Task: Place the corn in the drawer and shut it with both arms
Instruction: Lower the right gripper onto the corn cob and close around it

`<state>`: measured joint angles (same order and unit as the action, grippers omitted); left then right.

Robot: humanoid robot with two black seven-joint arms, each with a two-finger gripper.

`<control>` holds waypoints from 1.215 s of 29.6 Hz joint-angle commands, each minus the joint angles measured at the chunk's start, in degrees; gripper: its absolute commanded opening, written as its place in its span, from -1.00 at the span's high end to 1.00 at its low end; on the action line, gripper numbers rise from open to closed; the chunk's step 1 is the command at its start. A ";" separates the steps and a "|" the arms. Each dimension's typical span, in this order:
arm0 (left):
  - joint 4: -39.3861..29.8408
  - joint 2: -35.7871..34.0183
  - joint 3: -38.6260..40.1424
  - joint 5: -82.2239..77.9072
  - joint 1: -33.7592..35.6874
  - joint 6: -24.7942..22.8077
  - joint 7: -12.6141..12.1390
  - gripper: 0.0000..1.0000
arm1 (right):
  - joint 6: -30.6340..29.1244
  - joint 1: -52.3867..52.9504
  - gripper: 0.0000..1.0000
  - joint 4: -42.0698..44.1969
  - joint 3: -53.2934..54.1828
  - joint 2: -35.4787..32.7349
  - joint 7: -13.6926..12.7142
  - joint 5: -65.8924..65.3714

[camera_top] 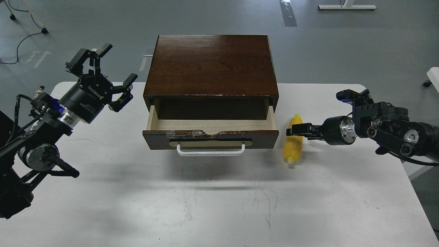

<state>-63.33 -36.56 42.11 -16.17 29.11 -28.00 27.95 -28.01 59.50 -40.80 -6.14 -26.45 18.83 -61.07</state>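
Note:
The yellow corn [293, 148] lies lengthwise on the white table, just right of the drawer. The drawer [210, 136] is pulled open from the dark brown cabinet [211, 65]; its pale inside is empty, and it has a white bar handle [211, 151]. My right gripper [292, 130] reaches in from the right, its tip over the corn's upper half. It is seen side-on and dark, so its fingers cannot be told apart. My left gripper [120, 62] hangs open and empty, left of the cabinet and above the table.
The white table [219, 206] has its back and right edges in view. Grey floor with cables [20, 37] lies behind it.

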 commanded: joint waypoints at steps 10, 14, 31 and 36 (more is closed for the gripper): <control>0.05 -0.09 0.17 0.00 -0.37 0.00 0.00 -1.00 | 0.01 -0.53 -0.62 3.27 -0.28 4.74 0.06 -0.01; 0.05 -0.18 0.17 0.00 -0.37 0.00 0.00 -1.00 | 0.01 -0.53 0.36 3.62 -0.37 5.09 0.06 -0.01; 0.05 0.09 0.17 -0.09 -0.45 0.00 0.00 -1.00 | 0.01 1.83 1.00 3.09 -0.02 -0.16 0.85 1.56; 0.05 0.18 0.17 -0.61 -0.37 0.00 0.00 -1.00 | 0.01 4.56 1.00 -0.06 2.70 -7.01 1.55 2.18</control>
<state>-63.28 -36.42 42.28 -16.36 28.65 -28.00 27.96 -28.00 62.22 -38.33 -5.17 -28.85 19.79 -59.07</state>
